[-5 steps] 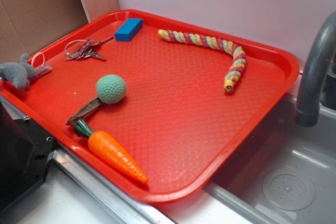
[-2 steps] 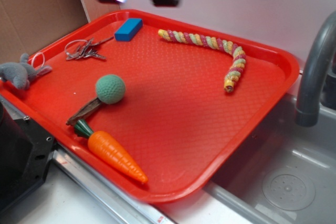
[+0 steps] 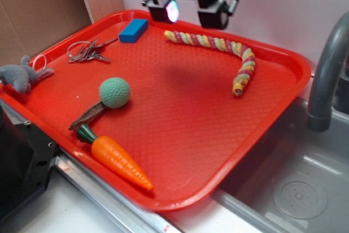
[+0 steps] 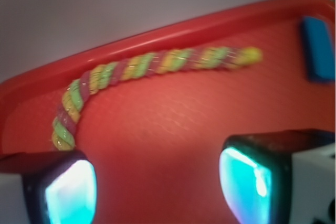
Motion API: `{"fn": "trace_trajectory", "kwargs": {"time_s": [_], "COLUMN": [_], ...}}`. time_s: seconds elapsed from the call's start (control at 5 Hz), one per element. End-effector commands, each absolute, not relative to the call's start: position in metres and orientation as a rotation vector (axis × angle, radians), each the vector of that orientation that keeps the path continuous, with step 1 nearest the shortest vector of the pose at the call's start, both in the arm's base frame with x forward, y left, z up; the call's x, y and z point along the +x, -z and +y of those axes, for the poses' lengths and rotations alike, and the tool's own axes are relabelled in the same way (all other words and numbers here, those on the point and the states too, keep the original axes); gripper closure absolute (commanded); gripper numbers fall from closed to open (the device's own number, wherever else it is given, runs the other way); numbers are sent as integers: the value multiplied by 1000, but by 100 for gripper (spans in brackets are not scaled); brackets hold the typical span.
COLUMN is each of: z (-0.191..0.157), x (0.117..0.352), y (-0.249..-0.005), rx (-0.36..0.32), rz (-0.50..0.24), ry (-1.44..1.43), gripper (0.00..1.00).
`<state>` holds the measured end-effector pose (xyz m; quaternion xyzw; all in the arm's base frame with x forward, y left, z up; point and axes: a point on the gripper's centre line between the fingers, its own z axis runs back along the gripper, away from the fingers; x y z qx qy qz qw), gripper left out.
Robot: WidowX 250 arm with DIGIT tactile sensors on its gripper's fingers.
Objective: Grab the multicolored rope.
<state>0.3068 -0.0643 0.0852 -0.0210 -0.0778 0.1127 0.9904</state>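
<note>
The multicolored rope (image 3: pixel 218 47) of yellow, maroon and pale green strands lies curved along the far side of the red tray (image 3: pixel 283 88). In the wrist view the multicolored rope (image 4: pixel 142 66) runs across the middle and bends down at the left. My gripper (image 3: pixel 188 15) hovers above the rope's left part, well off the tray. It is open, with only bare tray between its glowing teal fingers (image 4: pixel 71 192). In the wrist view the gripper (image 4: pixel 157 187) sits below the rope.
On the tray lie a blue block (image 3: pixel 133 30), a bunch of keys (image 3: pixel 87 52), a green ball on a stick (image 3: pixel 114 92) and an orange toy carrot (image 3: pixel 117 159). A grey plush (image 3: pixel 16 76) rests on the left rim. A sink (image 3: pixel 300 184) with a grey faucet (image 3: pixel 327 75) is at the right.
My gripper has come into view from the top and moved right and down, from above the blue block to above the rope's left part. Nothing on the tray has moved.
</note>
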Motion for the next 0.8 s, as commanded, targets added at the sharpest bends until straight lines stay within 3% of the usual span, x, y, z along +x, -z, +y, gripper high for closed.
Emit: {"fn": "trace_trajectory", "kwargs": {"time_s": [0.0,0.2,0.4,0.6], "z": [-66,-66,-85,-119], "x": [317,317,315,311], "y": [-104,-104,-87,-98], "rx": [-65,-65,-63,-89], "rz": [-211,-211,-265,-257], "ry": [-225,-225,-266,-242], "gripper": [0,0,0,0]}}
